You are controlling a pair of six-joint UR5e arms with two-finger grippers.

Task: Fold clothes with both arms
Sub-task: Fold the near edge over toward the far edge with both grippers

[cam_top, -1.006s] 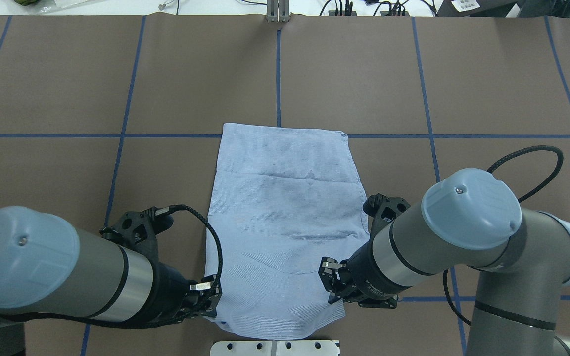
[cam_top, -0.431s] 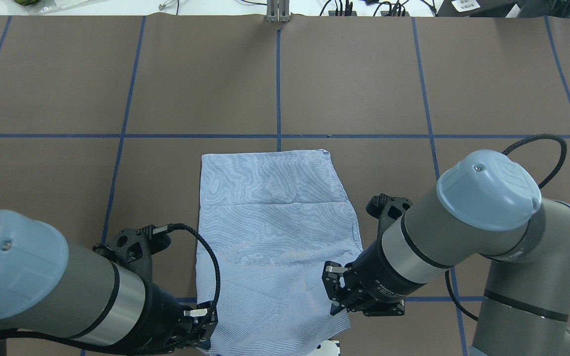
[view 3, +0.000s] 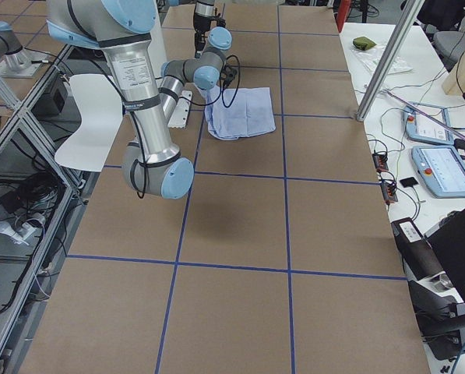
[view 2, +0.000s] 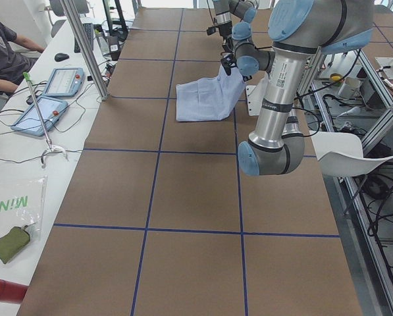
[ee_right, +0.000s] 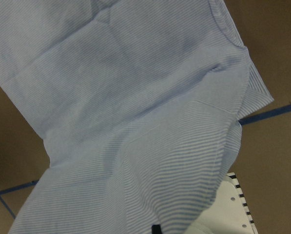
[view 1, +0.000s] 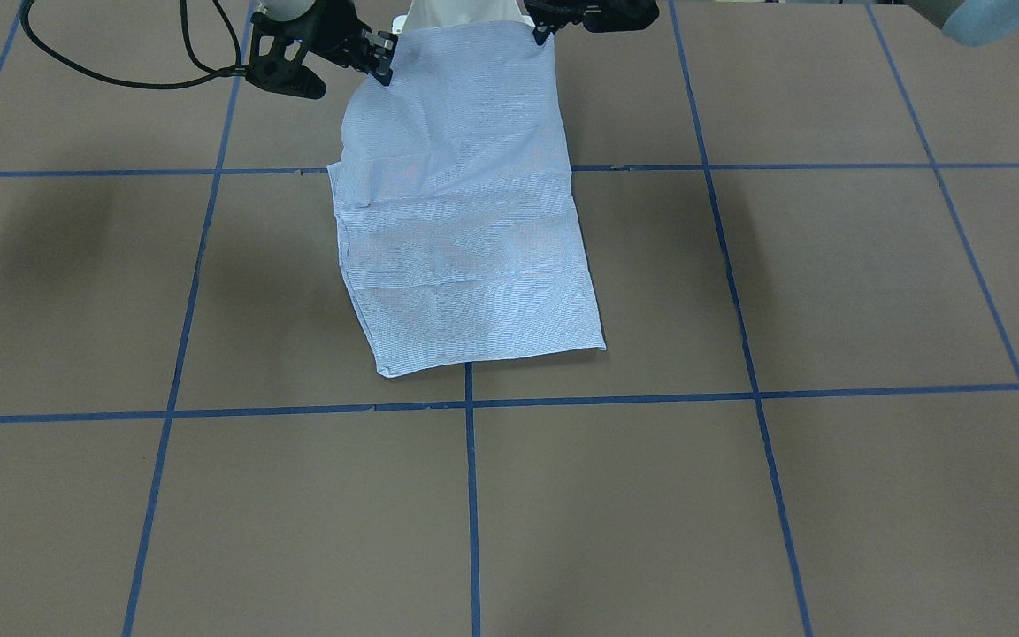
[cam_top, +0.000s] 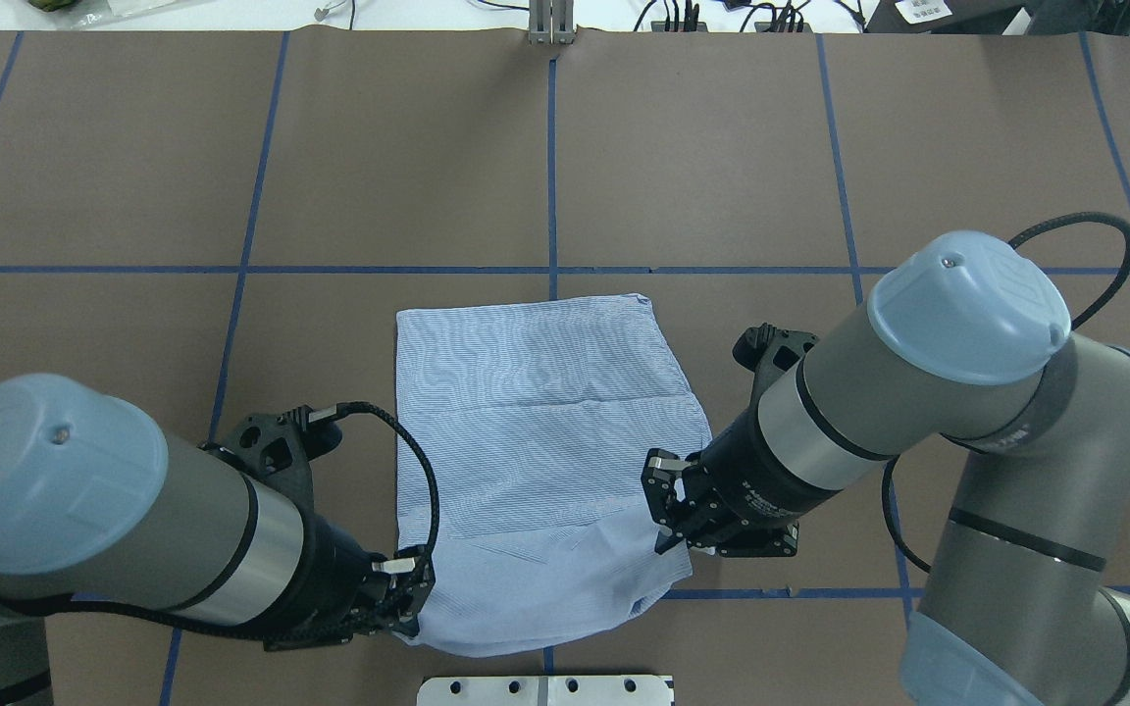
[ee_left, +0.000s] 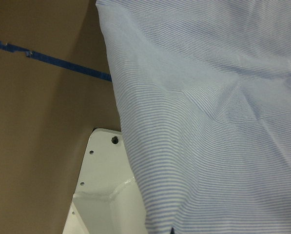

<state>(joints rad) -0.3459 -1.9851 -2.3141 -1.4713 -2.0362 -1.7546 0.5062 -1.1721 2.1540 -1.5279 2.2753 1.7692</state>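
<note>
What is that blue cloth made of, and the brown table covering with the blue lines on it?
The cloth looks like thin woven fabric, perhaps cotton: fine blue-and-white stripes, soft creases, limp drape. The table covering looks like matte brown paper or a similar sheet: flat, no shine. The blue lines look like stuck-on tape, slightly ragged in places.

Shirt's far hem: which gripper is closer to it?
Right. The right gripper grips the shirt at its near right corner, a bit forward toward the far hem; the left gripper grips the near left corner, further back toward the robot.
</note>
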